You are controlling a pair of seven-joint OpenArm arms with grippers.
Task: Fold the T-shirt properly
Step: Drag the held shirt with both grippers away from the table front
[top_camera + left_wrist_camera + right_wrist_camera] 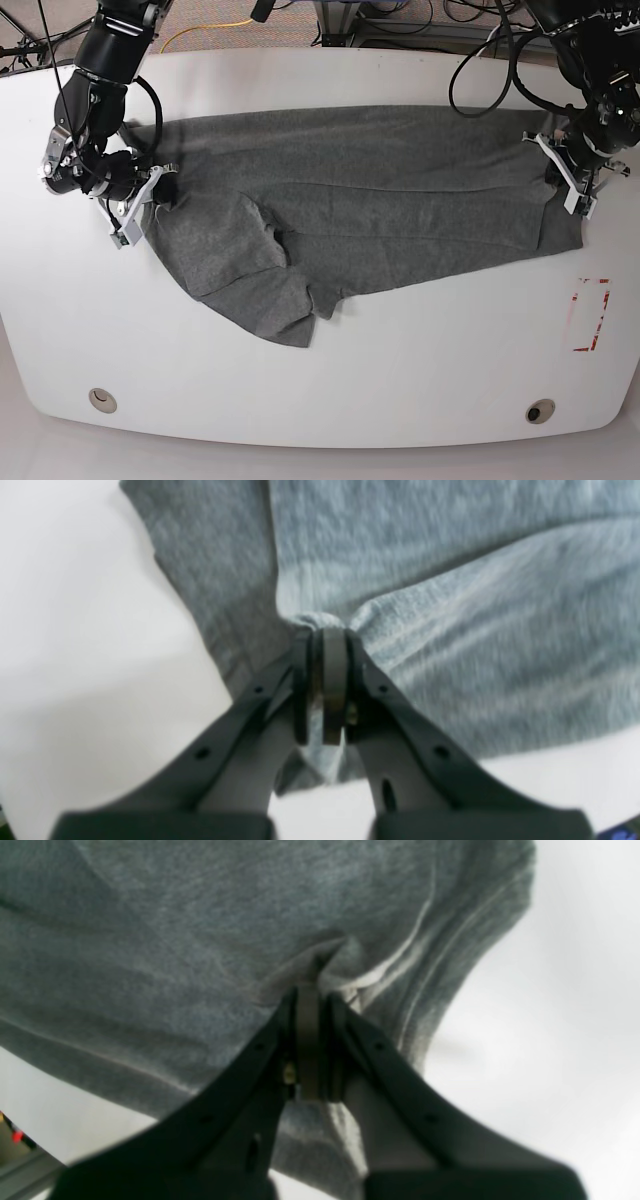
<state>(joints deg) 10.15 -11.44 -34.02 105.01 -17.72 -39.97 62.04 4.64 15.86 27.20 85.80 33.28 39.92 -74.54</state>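
t-shirt [380, 190] held up over table [420, 370]; red-outlined rectangle [590, 315] beside.

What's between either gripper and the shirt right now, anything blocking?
Nothing visible. The left gripper and the right gripper are each shut directly on the T-shirt, pinching bunched fabric at opposite ends. The white table around the shirt shows only a red outline mark and two round holes.

From my base view I see a white counter [330, 370] with rounded corners, evenly lit and slightly glossy. Two round holes sit near its front edge, one on the left [100, 400] and one on the right [541, 411]. A red rectangle outline [591, 315] marks its right side. Beyond the far edge, brownish carpet [200, 20] holds a yellow cable [205, 30] and black cables [420, 15].
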